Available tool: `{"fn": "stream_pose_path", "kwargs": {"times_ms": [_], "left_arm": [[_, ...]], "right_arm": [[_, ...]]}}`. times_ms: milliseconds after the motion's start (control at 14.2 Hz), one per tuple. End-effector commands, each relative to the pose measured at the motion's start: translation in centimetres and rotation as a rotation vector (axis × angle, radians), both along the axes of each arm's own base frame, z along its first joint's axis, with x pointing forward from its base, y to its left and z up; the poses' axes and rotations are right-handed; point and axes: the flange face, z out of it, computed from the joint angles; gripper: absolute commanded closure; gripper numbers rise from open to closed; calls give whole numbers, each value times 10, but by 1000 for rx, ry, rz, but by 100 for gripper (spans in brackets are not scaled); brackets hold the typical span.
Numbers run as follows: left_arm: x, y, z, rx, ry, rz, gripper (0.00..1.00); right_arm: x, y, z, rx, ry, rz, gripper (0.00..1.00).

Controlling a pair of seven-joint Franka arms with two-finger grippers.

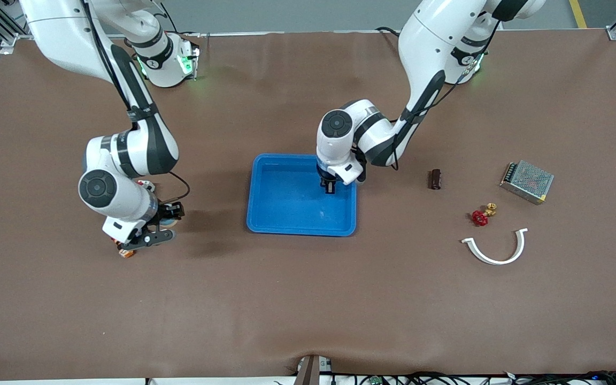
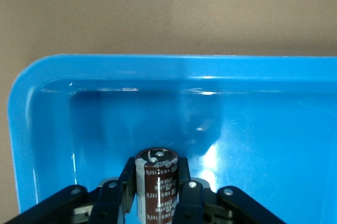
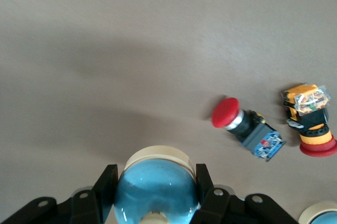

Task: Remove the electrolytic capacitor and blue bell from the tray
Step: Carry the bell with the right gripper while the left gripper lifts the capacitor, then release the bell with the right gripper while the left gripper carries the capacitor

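Note:
My left gripper [image 1: 330,189] hangs low inside the blue tray [image 1: 276,211], near the corner toward the left arm's base. In the left wrist view the gripper [image 2: 157,169] is shut on a brown capacitor [image 2: 158,184] with white print, held upright over the tray floor [image 2: 253,129]. My right gripper [image 1: 162,224] is well above the table toward the right arm's end. In the right wrist view the gripper [image 3: 155,174] is shut on a blue-domed bell [image 3: 155,192] with a cream base. The bell is clear of the table.
A second brown capacitor [image 1: 435,179], a metal power supply [image 1: 526,181], a red valve [image 1: 480,217] and a white curved strip [image 1: 495,251] lie toward the left arm's end. Two red push buttons [image 3: 247,126] [image 3: 310,121] and another bell [image 3: 321,214] lie near my right gripper.

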Motion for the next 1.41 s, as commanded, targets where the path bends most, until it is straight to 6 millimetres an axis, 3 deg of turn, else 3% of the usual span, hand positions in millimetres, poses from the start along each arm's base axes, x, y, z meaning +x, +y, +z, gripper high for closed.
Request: {"fn": "stream_pose_path", "kwargs": {"times_ms": [0, 353, 635, 847, 988, 1200, 1341], "left_arm": [[7, -3, 6, 17, -44, -13, 100], [37, -5, 41, 69, -46, -64, 100], [69, 17, 71, 102, -31, -139, 100], [72, 32, 89, 124, 23, -446, 100], [85, 50, 100, 95, 38, -597, 100], [83, 60, 93, 103, 64, -832, 100], [83, 92, 87, 112, 111, -1017, 100]], "right_arm": [[-24, -14, -11, 5, -27, 29, 61], [-29, -27, -26, 6, -44, 12, 61], [-30, -27, -32, 7, -51, 13, 61], [-36, -25, -46, 9, -77, 19, 61], [-37, -22, -50, 9, -77, 24, 61], [-37, -22, -53, 8, -74, 26, 61], [-38, -23, -58, 6, -70, 24, 61]]}}
